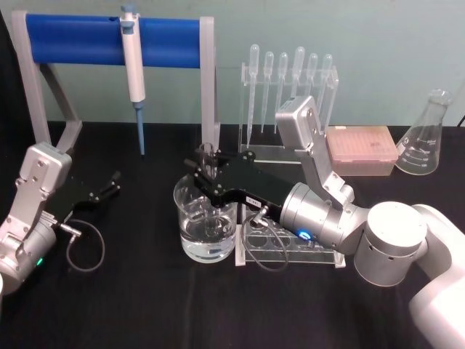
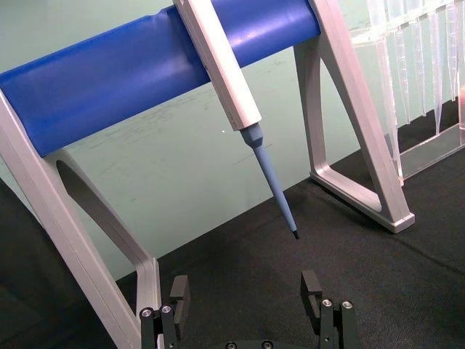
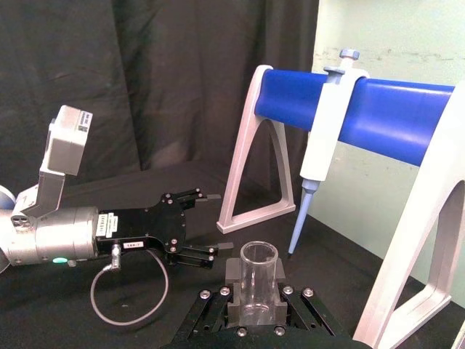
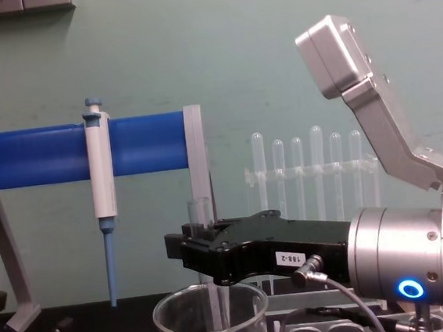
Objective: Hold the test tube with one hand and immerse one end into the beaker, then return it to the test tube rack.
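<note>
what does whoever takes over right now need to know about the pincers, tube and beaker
Right pincer: shut on the test tube, holding it upright over the beaker.
Left pincer: open, empty, parked at the left of the table.
Done: tube picked up, its lower end down inside the beaker, apparently reaching the liquid.
Left: lift the tube out and set it in the test tube rack just right of the beaker.

The head view is looking down at the black-clothed table [image 1: 145,305]; the chest view, low and close, is sharing its wide clear glass beaker [image 1: 205,243]. Both wrist views are facing the blue-barred stand [image 2: 131,80].
</note>
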Robot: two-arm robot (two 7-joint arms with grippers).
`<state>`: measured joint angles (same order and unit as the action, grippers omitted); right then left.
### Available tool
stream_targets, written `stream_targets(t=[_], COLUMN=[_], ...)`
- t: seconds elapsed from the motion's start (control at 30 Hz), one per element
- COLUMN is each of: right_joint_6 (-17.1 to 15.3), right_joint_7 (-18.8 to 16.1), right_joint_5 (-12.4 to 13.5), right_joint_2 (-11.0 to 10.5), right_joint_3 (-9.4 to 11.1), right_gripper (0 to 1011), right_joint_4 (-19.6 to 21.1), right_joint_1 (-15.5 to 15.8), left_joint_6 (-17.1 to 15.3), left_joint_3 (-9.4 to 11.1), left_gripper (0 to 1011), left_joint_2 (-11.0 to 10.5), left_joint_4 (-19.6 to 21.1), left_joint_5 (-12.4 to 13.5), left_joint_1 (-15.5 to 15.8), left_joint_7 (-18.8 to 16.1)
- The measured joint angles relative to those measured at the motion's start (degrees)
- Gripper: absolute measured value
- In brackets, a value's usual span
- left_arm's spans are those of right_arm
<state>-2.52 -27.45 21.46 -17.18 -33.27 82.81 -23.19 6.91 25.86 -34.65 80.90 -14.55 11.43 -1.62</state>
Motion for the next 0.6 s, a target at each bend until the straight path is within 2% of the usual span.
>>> stream_targets(t=[0.6], right_joint_6=[0.0], right_joint_7=[0.0], right_joint_5=[0.0], right_joint_2=[0.0], right_joint_3=[0.0], right_gripper=[225], right_joint_4=[0.0], right_joint_1=[0.0], left_joint_6=[0.0], left_joint_3=[0.0], left_gripper=[1000], left_joint_2=[0.0], left_joint_4=[0.0], left_joint_5=[0.0], left_joint_1=[0.0], left_joint_7=[0.0])
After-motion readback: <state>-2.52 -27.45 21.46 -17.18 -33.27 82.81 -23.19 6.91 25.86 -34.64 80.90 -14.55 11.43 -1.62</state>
